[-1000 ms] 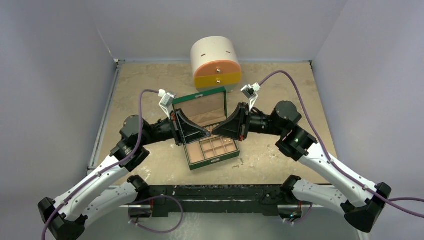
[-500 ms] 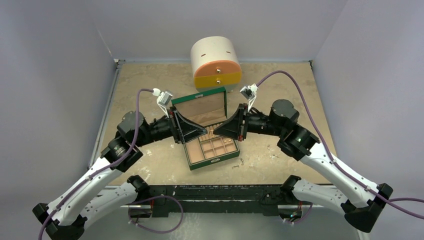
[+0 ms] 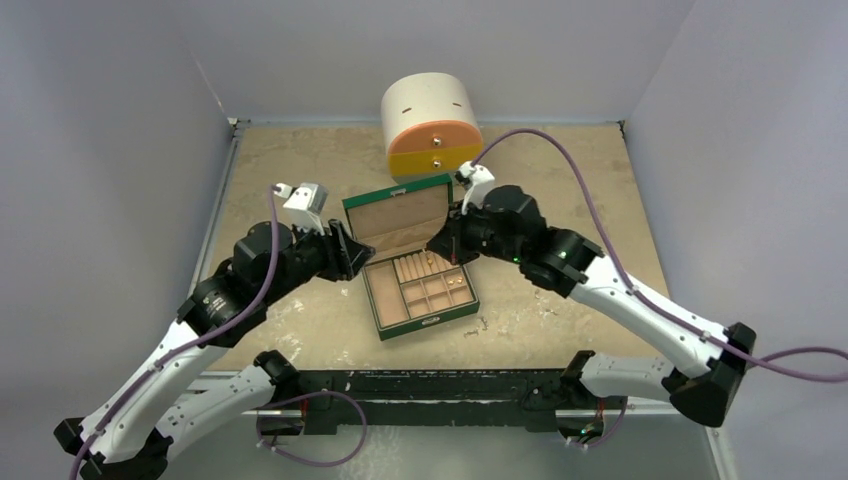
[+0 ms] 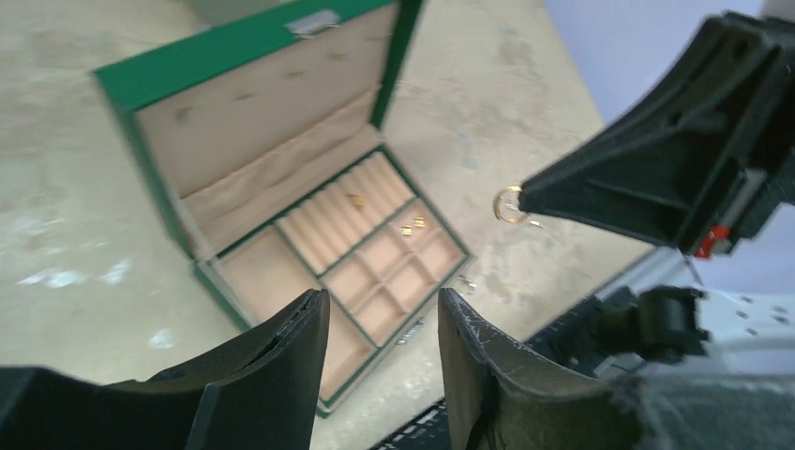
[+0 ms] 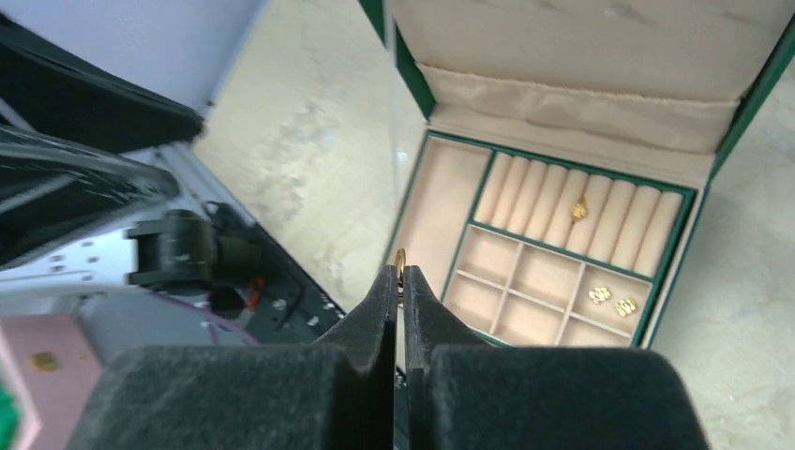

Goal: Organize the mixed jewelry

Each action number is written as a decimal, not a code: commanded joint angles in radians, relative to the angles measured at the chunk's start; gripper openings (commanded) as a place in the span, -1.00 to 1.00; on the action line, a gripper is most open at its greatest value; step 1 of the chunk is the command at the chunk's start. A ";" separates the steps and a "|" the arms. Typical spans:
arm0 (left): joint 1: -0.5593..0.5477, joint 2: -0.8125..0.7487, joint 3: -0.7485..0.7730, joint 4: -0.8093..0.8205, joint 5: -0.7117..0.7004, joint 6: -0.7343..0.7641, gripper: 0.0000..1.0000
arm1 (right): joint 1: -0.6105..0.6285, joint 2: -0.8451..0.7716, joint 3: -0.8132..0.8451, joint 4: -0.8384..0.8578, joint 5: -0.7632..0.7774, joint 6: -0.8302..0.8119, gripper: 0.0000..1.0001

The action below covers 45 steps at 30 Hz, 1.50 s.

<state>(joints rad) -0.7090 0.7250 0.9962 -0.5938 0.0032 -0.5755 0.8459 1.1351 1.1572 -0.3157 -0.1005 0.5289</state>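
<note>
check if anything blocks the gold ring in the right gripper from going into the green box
Nothing visible does. The right gripper pinches the gold ring close to the green box, whose lid stands open; the left gripper sits off to its side, open.

An open green box (image 3: 430,322) sits mid-surface (image 3: 300,170), a little toward the near edge, with its lid upright on the far side and tan compartments showing. A round chest (image 3: 432,125) stands at the middle of the far edge. The left claw (image 3: 345,252) hangs just beside the box's left side, the right claw (image 3: 441,240) is over its far right corner, and tiny bits (image 3: 481,323) lie off its near right corner.
</note>
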 commanded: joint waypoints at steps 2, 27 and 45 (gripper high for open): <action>0.003 -0.015 -0.010 -0.065 -0.261 0.049 -0.10 | 0.073 0.101 0.076 -0.091 0.276 -0.044 -1.00; 0.003 -0.147 -0.177 0.029 -0.401 0.118 -0.11 | 0.079 0.476 0.039 0.035 0.312 0.019 -1.00; 0.002 -0.148 -0.179 0.032 -0.395 0.120 -0.11 | 0.071 0.593 0.052 0.076 0.331 0.029 -1.00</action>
<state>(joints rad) -0.7090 0.5808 0.8127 -0.6003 -0.3790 -0.4770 0.9218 1.7214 1.1896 -0.2733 0.2180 0.5426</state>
